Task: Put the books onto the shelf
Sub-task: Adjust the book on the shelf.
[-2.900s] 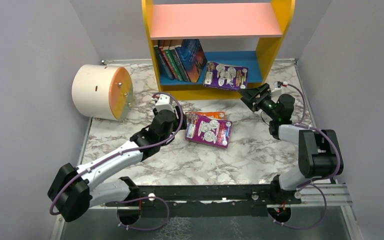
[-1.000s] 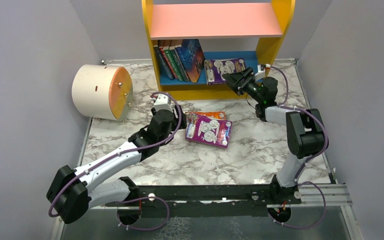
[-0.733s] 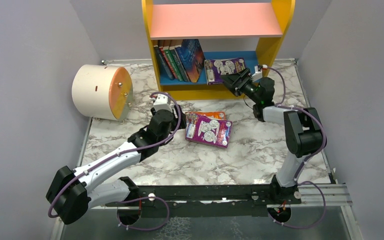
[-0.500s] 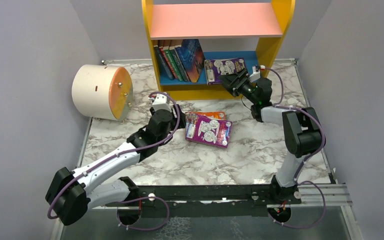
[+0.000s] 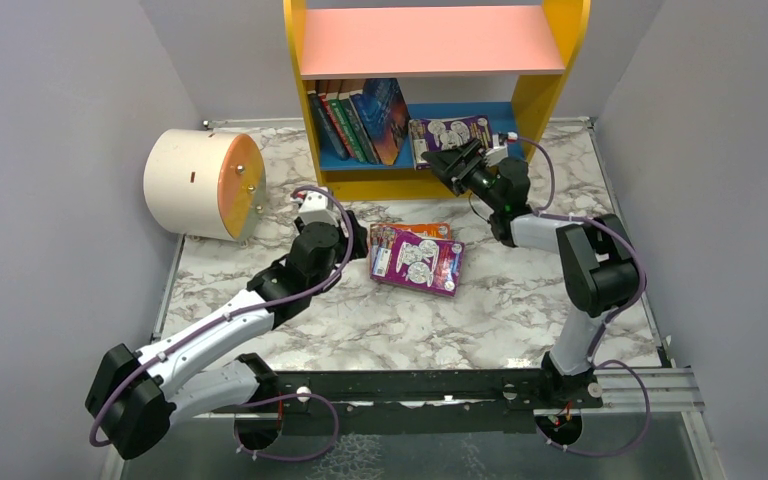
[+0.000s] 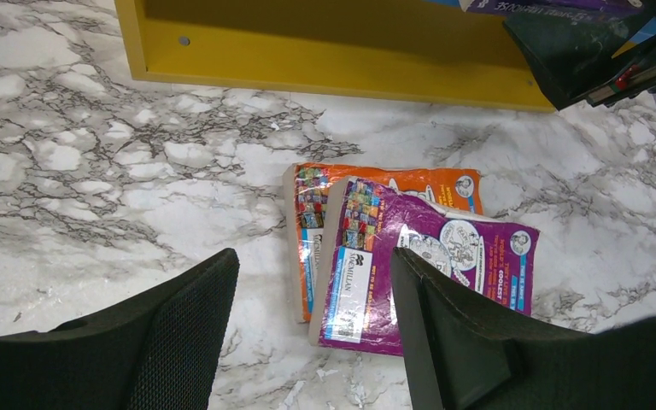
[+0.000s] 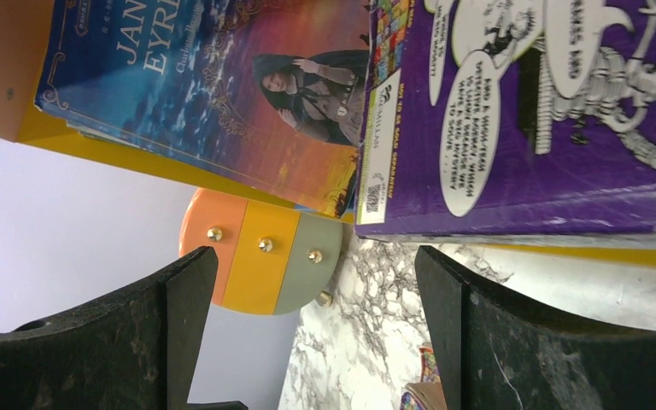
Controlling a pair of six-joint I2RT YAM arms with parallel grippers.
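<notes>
light: bright, even | shadows: soft | focus: sharp | wrist views: near edges slightly blurred

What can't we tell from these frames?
- Orange book: top and left wrist views, mostly under the purple book on the table; title unreadable.
- Upright books: top view, pink upper board hides their tops; count unclear.
- Purple book on the shelf: right wrist view crops it; top view, right gripper covers its near edge; contact unclear.

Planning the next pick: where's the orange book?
Top view: the orange book lies flat mid-table, in front of the shelf, mostly under the purple book, just right of the left end effector.
</notes>
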